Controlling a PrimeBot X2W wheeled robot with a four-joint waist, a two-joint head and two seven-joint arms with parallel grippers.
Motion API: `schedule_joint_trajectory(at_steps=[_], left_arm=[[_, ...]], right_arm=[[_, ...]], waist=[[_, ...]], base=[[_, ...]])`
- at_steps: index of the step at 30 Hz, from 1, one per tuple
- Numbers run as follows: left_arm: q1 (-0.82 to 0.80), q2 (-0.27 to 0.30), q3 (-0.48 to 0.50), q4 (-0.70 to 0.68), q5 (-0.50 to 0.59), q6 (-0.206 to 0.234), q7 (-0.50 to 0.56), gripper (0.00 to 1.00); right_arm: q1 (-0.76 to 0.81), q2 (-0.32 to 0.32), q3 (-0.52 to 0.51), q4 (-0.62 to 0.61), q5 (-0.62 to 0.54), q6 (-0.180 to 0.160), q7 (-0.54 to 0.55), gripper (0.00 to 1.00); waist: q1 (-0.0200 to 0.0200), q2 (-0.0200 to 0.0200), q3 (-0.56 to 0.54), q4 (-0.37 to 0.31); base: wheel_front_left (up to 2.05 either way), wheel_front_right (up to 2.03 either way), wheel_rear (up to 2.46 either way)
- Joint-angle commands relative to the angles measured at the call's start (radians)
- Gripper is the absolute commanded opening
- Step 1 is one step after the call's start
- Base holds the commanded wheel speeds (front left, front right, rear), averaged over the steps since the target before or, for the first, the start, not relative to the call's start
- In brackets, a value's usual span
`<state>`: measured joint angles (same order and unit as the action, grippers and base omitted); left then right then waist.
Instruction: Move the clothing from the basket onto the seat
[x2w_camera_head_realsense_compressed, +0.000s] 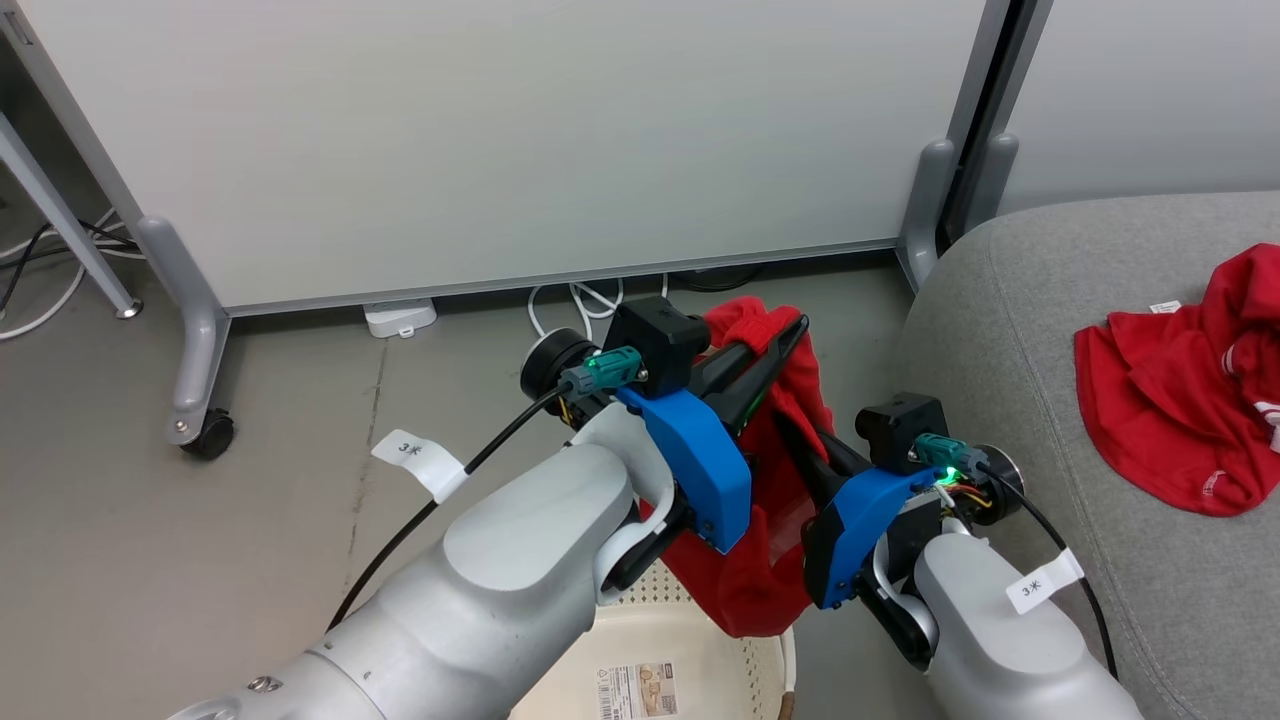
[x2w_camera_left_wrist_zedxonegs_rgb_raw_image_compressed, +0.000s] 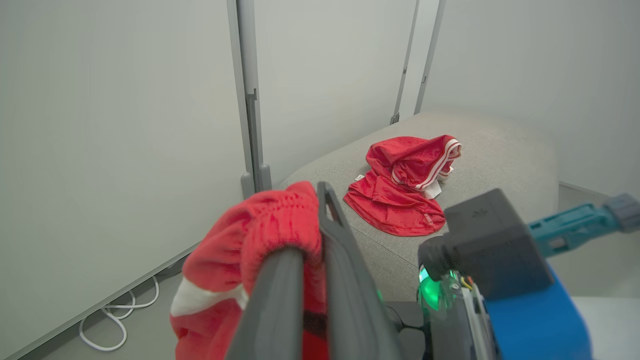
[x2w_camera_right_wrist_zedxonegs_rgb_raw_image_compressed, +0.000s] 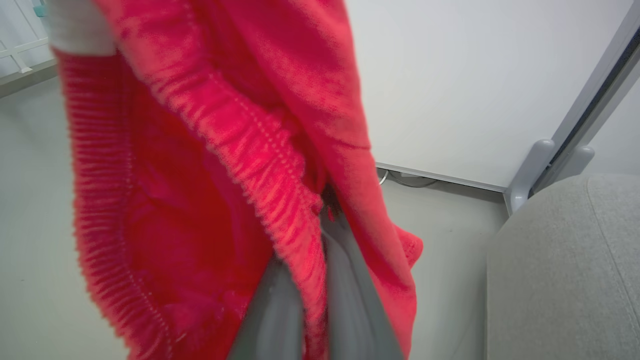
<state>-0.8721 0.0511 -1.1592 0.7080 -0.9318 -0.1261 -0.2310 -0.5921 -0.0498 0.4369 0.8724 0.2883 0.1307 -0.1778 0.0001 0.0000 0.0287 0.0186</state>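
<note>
Grey floor (x2w_camera_head_realsense_compressed: 280, 480) and white partition panels (x2w_camera_head_realsense_compressed: 500, 140) bound the scene. Left gripper (x2w_camera_head_realsense_compressed: 778, 345) and right gripper (x2w_camera_right_wrist_zedxonegs_rgb_raw_image_compressed: 325, 225) are both clamped on a soft red garment (x2w_camera_head_realsense_compressed: 770, 560) hanging over the cream-white perforated plastic basket (x2w_camera_head_realsense_compressed: 735, 655). Second red, white-striped garment (x2w_camera_head_realsense_compressed: 1170, 400) lies on the large grey upholstered seat (x2w_camera_head_realsense_compressed: 1020, 300).

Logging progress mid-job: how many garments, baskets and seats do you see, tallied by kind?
Garments: 2, held garment and seat garment
Basket: 1
Seat: 1
Total: 4
</note>
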Motion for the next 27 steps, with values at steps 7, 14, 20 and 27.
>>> schedule_joint_trajectory(at_steps=[7, 14, 20, 27], left_arm=[[0.006, 0.0, -0.007, 0.011, -0.006, 0.004, 0.001, 1.0], [0.038, 0.01, -0.01, 0.006, 0.002, 0.012, -0.013, 1.0], [0.117, 0.049, 0.02, -0.044, 0.025, 0.024, -0.033, 1.0], [0.294, 0.135, 0.191, -0.243, 0.168, 0.054, -0.035, 1.0]], right_arm=[[-0.027, -0.001, -0.012, 0.022, 0.017, 0.0, -0.027, 0.0], [-0.047, -0.001, -0.049, 0.041, 0.022, 0.0, -0.056, 0.0], [-0.066, -0.001, -0.108, 0.044, 0.006, 0.0, -0.075, 0.0], [-0.063, -0.001, -0.202, 0.023, -0.036, 0.0, -0.087, 0.0]], waist=[[-0.0001, 0.0, 0.002, -0.006], [-0.0001, 0.0, 0.007, -0.007], [-0.0001, 0.0, 0.012, -0.009], [-0.0001, 0.0, 0.018, -0.013]], base=[[0.0, 0.0, 0.0], [0.0, 0.0, 0.0], [0.0, 0.0, 0.0], [0.0, 0.0, 0.0]])
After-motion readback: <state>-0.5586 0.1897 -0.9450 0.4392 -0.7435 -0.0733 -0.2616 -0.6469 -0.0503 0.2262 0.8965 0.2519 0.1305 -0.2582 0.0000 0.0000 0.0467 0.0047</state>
